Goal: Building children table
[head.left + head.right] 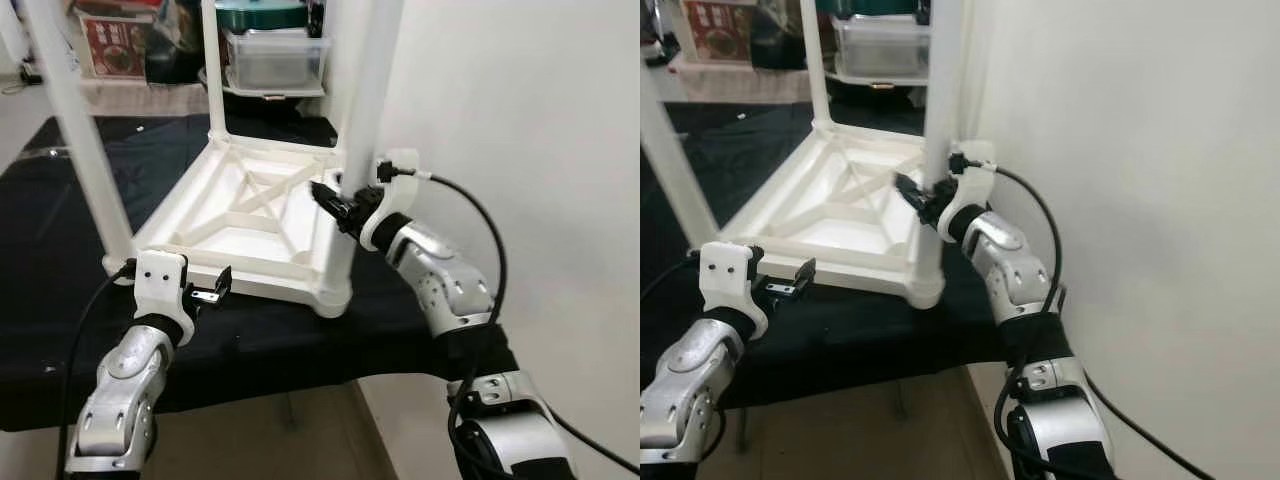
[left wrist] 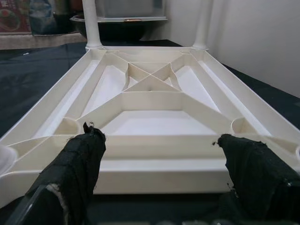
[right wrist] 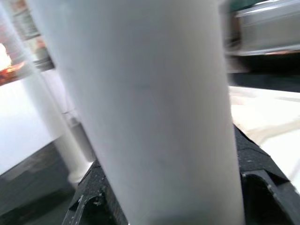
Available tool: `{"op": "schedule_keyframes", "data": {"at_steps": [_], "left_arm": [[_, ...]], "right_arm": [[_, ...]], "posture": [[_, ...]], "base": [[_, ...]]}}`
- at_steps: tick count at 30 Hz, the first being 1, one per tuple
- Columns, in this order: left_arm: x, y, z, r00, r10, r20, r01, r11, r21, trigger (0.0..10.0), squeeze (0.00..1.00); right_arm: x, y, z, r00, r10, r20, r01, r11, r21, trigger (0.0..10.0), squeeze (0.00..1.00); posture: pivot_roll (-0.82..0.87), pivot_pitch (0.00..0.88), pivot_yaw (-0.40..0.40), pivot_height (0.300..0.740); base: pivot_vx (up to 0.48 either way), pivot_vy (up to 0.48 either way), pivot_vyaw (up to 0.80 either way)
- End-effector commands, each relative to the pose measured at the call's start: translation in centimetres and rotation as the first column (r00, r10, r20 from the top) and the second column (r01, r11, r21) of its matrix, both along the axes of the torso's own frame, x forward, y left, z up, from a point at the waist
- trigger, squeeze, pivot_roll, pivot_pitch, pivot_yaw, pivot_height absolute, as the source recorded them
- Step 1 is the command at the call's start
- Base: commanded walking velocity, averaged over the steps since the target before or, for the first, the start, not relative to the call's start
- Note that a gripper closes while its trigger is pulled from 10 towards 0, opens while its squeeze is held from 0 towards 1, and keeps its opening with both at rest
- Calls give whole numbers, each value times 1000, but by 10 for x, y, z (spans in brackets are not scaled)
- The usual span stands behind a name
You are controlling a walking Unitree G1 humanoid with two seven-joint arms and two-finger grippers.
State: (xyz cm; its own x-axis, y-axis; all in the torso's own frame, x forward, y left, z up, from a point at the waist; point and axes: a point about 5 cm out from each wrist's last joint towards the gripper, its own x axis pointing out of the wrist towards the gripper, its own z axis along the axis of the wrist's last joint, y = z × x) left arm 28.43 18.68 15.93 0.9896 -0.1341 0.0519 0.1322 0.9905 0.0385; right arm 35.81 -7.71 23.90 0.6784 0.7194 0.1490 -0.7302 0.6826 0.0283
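White plastic children's table (image 1: 250,215) lies upside down at centre frame on a worktop (image 1: 60,250) draped in black cloth, its legs pointing up. Right gripper (image 1: 335,205), at centre right, has its fingers clamped around the near right leg (image 1: 362,120), which fills the blurred right wrist view, so the exact contact is hard to judge. Left gripper (image 1: 210,290), at lower left, sits just before the table's near edge, fingers (image 2: 79,164) apart and holding nothing. Storage boxes (image 1: 275,50) stand at upper centre.
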Motion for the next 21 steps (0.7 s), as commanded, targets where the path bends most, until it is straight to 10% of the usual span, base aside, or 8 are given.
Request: {"op": "schedule_keyframes", "data": {"at_steps": [1,2,3,7,12,15,18,21], "left_arm": [[-1,-1,-2,1000,-6,-3,6,1000,-7,10000,0],[-1,-1,-2,1000,-6,-3,6,1000,-7,10000,0],[-1,-2,-2,1000,-7,-2,7,1000,-10,10000,0],[-2,-1,-1,1000,-6,-1,6,1000,-13,10000,0],[-4,1,-1,1000,-3,-3,3,1000,-11,10000,0],[-3,1,-1,1000,-5,-4,5,1000,-9,10000,0],[-3,1,-1,1000,-5,-6,5,1000,-5,10000,0],[-3,1,-1,1000,-5,-7,5,1000,-4,10000,0]], "right_arm": [[-15,18,-2,975,223,16,-222,974,-40,8235,0],[-15,18,-2,975,223,16,-222,974,-40,8235,0],[-28,21,-17,938,347,-5,-345,932,-112,588,0],[-32,27,-41,930,363,-62,-368,912,-181,0,0],[7,19,-61,976,-139,-167,102,972,-210,0,0],[23,-44,-86,618,-737,-271,667,675,-315,0,0],[11,-57,-90,484,-842,-239,778,539,-322,0,0],[5,-54,-86,475,-855,-209,801,519,-298,0,0]], "posture": [[81,0,-124,740],[81,0,-124,740],[86,0,-128,740],[98,0,-132,740],[103,0,-128,740],[99,0,-124,740],[101,0,-121,740],[102,0,-119,740]], "base": [[0,0,0],[0,0,0],[0,0,0],[0,0,0],[0,0,0],[0,0,0],[0,0,0],[0,0,0]]}}
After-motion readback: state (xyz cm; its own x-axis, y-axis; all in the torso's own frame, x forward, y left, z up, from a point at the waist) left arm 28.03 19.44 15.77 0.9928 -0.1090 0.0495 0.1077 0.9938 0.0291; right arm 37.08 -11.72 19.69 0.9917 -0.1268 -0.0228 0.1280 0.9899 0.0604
